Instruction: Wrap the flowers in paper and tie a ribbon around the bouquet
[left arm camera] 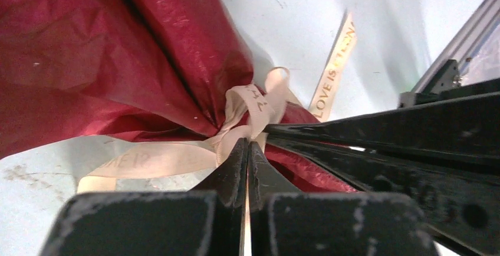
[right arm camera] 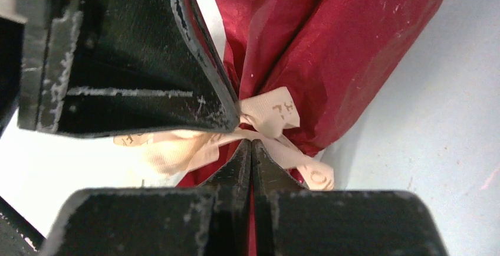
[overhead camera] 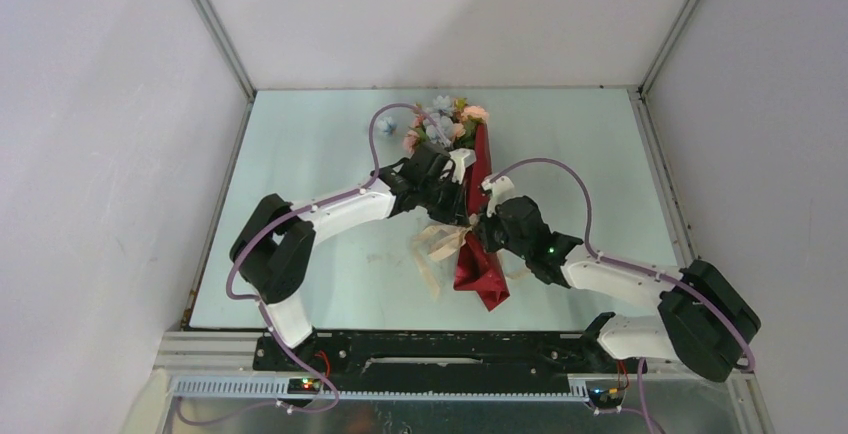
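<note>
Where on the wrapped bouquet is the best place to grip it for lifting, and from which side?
Probably the cinched waist at the ribbon, from above: the paper narrows to a neck there, while both flared ends look loose and crushable.

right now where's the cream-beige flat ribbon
The cream-beige flat ribbon is tied round the waist of the red paper wrap, mid-table in the top view, ends trailing left; the left gripper and right gripper pinch at its knot.

We count one bunch of flowers [overhead camera: 445, 119], one paper [overhead camera: 481, 259] sheet, one ribbon [overhead camera: 437, 244], and two hands: left hand [left arm camera: 247, 145], right hand [right arm camera: 252, 145].
</note>
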### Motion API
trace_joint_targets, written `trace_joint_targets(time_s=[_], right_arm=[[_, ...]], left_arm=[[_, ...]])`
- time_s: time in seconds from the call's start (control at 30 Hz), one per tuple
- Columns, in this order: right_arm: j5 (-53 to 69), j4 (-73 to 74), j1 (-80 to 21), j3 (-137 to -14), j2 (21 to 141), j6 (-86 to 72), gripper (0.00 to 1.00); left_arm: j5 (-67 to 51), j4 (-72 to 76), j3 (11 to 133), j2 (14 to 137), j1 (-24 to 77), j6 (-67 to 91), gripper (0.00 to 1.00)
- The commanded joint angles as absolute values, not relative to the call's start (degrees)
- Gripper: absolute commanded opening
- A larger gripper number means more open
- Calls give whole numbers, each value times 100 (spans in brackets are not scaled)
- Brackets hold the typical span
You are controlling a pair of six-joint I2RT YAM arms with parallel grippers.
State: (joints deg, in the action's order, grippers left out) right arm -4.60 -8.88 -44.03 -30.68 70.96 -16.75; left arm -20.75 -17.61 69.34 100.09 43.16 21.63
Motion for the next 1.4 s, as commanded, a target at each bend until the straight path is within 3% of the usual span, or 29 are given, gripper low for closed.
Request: trace_joint_targets(time_s=[0.0,0.37,0.87,1.0,1.27,1.37], right_arm=[[-497,-1623,-4428,-3088,7346,-1919,0],[-985,-2854,-4166,-2567,7489,-3015,0],[1119,-4466,-3608,-1874,7734,-4405,0],[1169,-4567,-3559,-1868,7871,-4466,0],[1431,-5656,-3298,-1625,8601,-4937,0],[1467,-5941,-3292,-1578,8798,-5057,0]], left_arm=[[-2529,-1407,7124,9765,4365,2520,0],[-2953,-1227,7125,9788,4361,3032,0],[-2826,-1070,6828,10030,4370,3455,0],[-2696,-1130,6812,10102,4377,3477,0],[-2559,-1300,6804,10181,4373,3444,16],[-2425,-1524,6854,10104,4369,3327,27]])
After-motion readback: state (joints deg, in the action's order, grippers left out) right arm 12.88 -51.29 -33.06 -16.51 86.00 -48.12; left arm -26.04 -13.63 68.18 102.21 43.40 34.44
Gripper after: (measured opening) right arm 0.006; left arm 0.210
